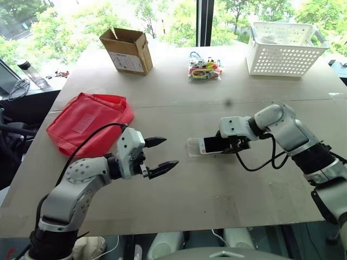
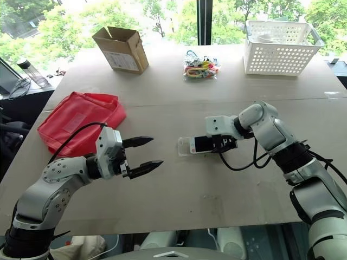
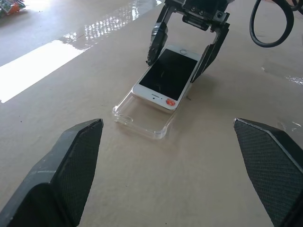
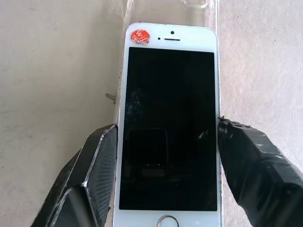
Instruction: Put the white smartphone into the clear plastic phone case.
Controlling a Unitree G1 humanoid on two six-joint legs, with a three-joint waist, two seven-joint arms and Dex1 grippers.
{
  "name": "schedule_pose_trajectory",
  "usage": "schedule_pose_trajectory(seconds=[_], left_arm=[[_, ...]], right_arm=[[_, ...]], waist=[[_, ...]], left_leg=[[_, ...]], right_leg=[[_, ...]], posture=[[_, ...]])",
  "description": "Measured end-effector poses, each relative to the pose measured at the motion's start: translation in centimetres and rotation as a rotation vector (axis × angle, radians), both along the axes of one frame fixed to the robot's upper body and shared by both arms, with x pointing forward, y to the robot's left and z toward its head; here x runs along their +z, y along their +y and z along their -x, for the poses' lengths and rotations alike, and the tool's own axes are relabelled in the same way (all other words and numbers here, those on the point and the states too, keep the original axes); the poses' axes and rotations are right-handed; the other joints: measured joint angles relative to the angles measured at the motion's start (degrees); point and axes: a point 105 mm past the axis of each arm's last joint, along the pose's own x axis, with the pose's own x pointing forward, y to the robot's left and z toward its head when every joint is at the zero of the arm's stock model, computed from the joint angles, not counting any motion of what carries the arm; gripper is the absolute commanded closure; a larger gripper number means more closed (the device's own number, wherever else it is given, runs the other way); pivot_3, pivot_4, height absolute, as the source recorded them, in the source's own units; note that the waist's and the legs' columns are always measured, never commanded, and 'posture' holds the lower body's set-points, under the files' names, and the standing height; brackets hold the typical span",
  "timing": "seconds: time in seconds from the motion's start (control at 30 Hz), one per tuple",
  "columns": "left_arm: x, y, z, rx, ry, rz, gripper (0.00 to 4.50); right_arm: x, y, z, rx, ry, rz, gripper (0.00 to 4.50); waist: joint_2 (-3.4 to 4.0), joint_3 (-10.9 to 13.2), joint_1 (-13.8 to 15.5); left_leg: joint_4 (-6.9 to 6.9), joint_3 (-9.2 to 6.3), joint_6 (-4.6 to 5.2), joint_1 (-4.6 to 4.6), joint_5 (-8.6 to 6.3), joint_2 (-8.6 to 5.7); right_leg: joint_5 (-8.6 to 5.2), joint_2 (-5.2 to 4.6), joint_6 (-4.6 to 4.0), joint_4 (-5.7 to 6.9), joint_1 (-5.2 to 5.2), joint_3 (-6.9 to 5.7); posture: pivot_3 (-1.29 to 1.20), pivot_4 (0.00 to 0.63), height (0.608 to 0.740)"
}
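Observation:
The white smartphone (image 1: 210, 144) lies screen up on the table, with an orange sticker near its earpiece (image 4: 139, 36). Its earpiece end rests over the clear plastic phone case (image 3: 142, 120), which lies flat and juts out past that end. My right gripper (image 1: 230, 145) is shut on the phone, one black finger (image 4: 94, 165) against each long side near the home-button end. My left gripper (image 1: 171, 151) hovers open to the left of the case, pointing at it, with nothing between its fingers (image 3: 75, 161).
A red fabric bag (image 1: 89, 122) lies on the table's left side. At the back stand an open cardboard box (image 1: 127, 50), a packet of colourful bands (image 1: 205, 69) and a white plastic basket (image 1: 282, 49).

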Motion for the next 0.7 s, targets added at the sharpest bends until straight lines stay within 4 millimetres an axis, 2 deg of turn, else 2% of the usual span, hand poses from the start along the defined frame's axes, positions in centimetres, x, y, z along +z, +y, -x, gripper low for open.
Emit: schedule_pose_trajectory(seconds=[0.4, 0.43, 0.5, 0.7], left_arm=[[-0.02, -0.19, -0.09, -0.003, -0.003, -0.004, 0.00], [-0.03, -0.19, -0.10, -0.001, -0.003, -0.004, 0.00], [-0.03, -0.18, -0.12, 0.001, -0.004, -0.004, 0.00], [-0.21, -0.12, -0.03, 0.004, 0.004, -0.004, 0.00]], right_arm=[[-0.01, 0.27, -0.26, -0.027, 0.010, 0.032, 1.75], [0.01, 0.28, -0.28, -0.031, 0.013, 0.035, 0.71], [-0.01, 0.29, -0.35, -0.040, 0.017, 0.038, 0.02], [-0.03, 0.19, -0.73, -0.083, -0.013, 0.038, 0.02]], waist=[[0.00, 0.0, 0.0], [0.00, 0.0, 0.0], [0.00, 0.0, 0.0], [0.03, 0.0, -0.1]], left_leg=[[0.00, 0.00, -0.01, 0.02, 0.00, 0.00], [0.00, 0.00, -0.01, 0.02, 0.00, 0.00], [0.00, -0.01, -0.01, 0.02, 0.00, 0.00], [-0.03, 0.00, -0.01, -0.04, 0.00, 0.00]], right_leg=[[0.03, 0.01, -0.05, 0.01, 0.01, 0.00], [0.04, 0.01, -0.05, 0.01, 0.01, 0.00], [0.04, 0.02, -0.05, 0.01, 0.01, -0.01], [0.04, 0.01, -0.06, 0.01, -0.09, 0.01]], posture=[[0.00, 0.150, 0.740], [0.00, 0.150, 0.740], [0.00, 0.150, 0.740], [0.00, 0.150, 0.740]])
